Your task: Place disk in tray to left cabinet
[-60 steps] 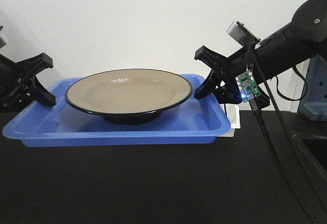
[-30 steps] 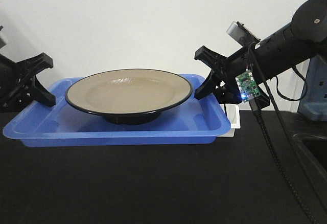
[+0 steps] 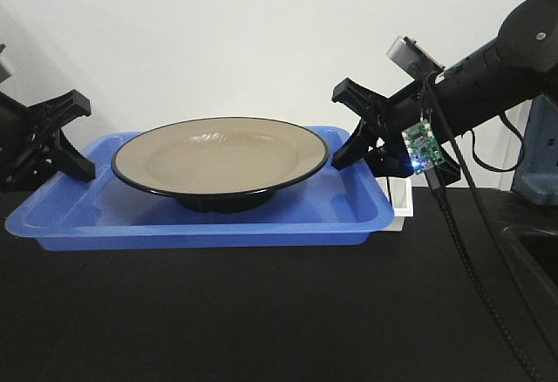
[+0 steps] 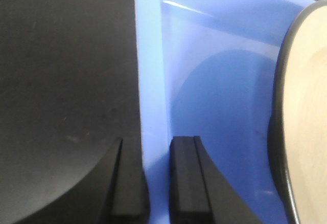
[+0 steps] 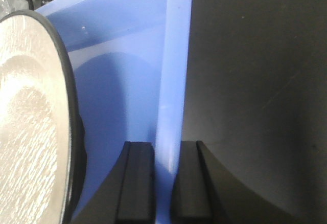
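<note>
The tan disk [image 3: 218, 155] with a black rim sits in the middle of the blue tray [image 3: 200, 225], above the black tabletop. My left gripper [image 3: 83, 138] is at the tray's left end and my right gripper [image 3: 338, 129] at its right end. In the left wrist view the left gripper [image 4: 157, 180] is shut on the tray [image 4: 214, 81] rim, with the disk [image 4: 306, 106] at the right. In the right wrist view the right gripper [image 5: 164, 183] pinches the tray [image 5: 117, 81] rim the same way, beside the disk [image 5: 25, 106]. The left cabinet is out of view.
A small white bin [image 3: 399, 201] stands just behind the tray's right corner. A black cable [image 3: 462, 242] hangs from the right arm down over the black tabletop [image 3: 261, 321]. A grey-blue object [image 3: 536, 164] stands at the far right, and a white wall is behind.
</note>
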### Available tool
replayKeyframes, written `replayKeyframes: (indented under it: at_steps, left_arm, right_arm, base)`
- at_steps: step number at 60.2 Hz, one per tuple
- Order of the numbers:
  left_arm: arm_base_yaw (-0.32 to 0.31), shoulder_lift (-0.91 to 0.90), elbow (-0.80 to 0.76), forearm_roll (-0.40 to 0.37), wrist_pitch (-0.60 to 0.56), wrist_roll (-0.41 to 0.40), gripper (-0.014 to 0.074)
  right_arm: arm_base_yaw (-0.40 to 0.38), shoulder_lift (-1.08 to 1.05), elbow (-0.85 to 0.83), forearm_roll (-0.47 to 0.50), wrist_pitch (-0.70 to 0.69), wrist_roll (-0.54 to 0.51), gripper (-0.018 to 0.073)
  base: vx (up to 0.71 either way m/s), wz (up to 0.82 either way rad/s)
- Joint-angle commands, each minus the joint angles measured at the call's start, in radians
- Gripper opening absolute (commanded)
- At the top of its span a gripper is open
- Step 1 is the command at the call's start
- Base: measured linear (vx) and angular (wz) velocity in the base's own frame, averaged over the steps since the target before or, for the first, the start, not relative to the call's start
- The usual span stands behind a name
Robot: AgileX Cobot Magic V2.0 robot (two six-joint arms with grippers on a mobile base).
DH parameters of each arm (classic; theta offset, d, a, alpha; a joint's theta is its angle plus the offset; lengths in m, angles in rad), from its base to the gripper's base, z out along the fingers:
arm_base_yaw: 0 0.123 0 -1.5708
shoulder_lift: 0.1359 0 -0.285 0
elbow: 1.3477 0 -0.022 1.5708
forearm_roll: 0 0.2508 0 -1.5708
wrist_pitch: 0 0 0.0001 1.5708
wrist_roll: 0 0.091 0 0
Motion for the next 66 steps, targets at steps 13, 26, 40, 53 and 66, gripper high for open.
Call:
replayKeyframes:
  at_steps: [13,26,40,53,66]
  left_arm:
    - [-0.018,-0.051,-0.029,-0.104,-0.042,-0.01,-0.0002]
    - [-0.018,-0.051,-0.029,-0.104,-0.042,-0.01,-0.0002]
    - [-0.018,-0.051,-0.029,-0.104,-0.042,-0.01,-0.0002]
    - [-0.018,-0.051,-0.029,-0.104,-0.042,-0.01,-0.0002]
    - [-0.018,-0.051,-0.029,-0.104,-0.042,-0.01,-0.0002]
  right_arm:
    - [0.013,-0.057,-0.033,0.094,-0.009,-0.016,-0.0001]
    - [0.013,-0.057,-0.033,0.094,-0.009,-0.016,-0.0001]
    - [0.013,-0.057,-0.033,0.094,-0.009,-0.016,-0.0001]
    - [0.013,-0.057,-0.033,0.094,-0.009,-0.016,-0.0001]
    - [0.013,-0.057,-0.033,0.094,-0.009,-0.016,-0.0001]
  base:
    - [-0.09,0.12]
    - [-0.1,0.35]
    - [-0.12,0.49]
    - [-0.14,0.56]
    - [-0.15,0.57]
